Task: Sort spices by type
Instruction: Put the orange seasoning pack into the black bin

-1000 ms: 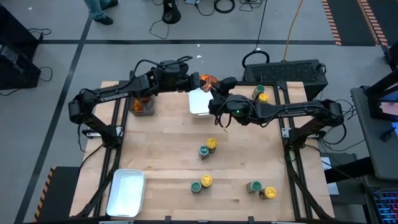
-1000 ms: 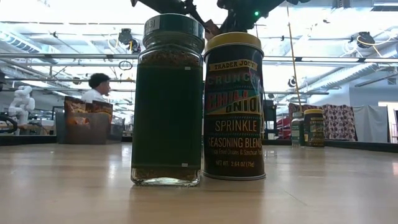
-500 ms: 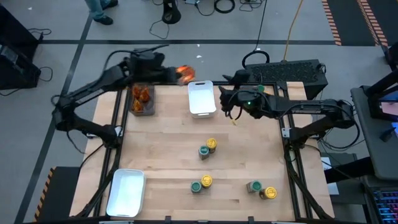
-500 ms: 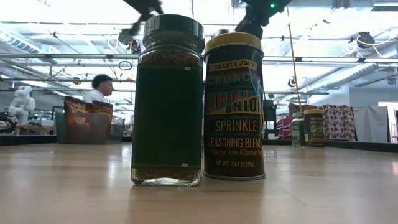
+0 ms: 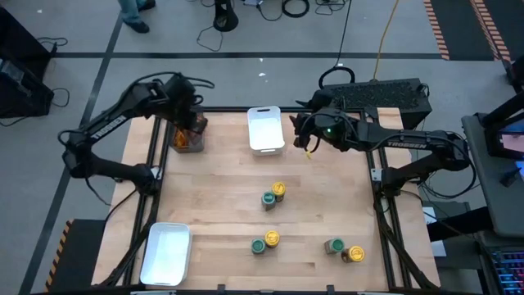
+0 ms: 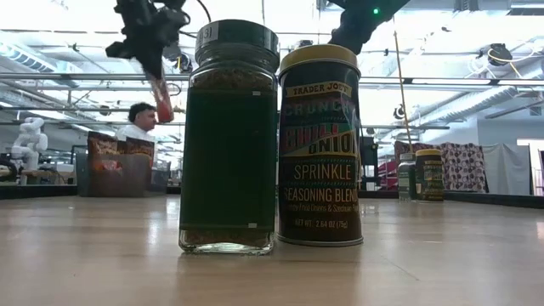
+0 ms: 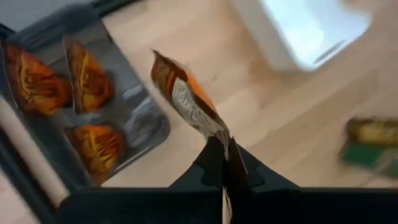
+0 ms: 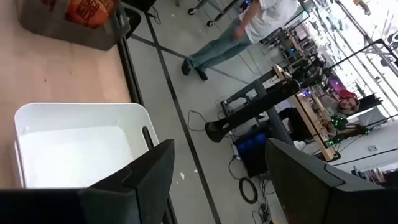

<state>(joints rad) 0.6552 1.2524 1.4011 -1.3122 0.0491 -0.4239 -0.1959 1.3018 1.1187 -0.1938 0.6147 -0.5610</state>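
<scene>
Above the dark bin (image 5: 187, 135), the left gripper (image 7: 222, 163) was clamped on an orange packet (image 7: 186, 102). Beside the far white tray (image 5: 265, 129), the right gripper (image 5: 304, 131) hung empty, fingers spread.

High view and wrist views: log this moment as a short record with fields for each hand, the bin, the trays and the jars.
left hand: shut on an orange packet, above the dark bin
right hand: open, empty, over the table's far edge beside the far white tray
dark bin: at the far left, holds three more orange packets
near white tray: near left corner
jars: four green-and-yellow-lidded pairs standing on the table, none in a tray
</scene>
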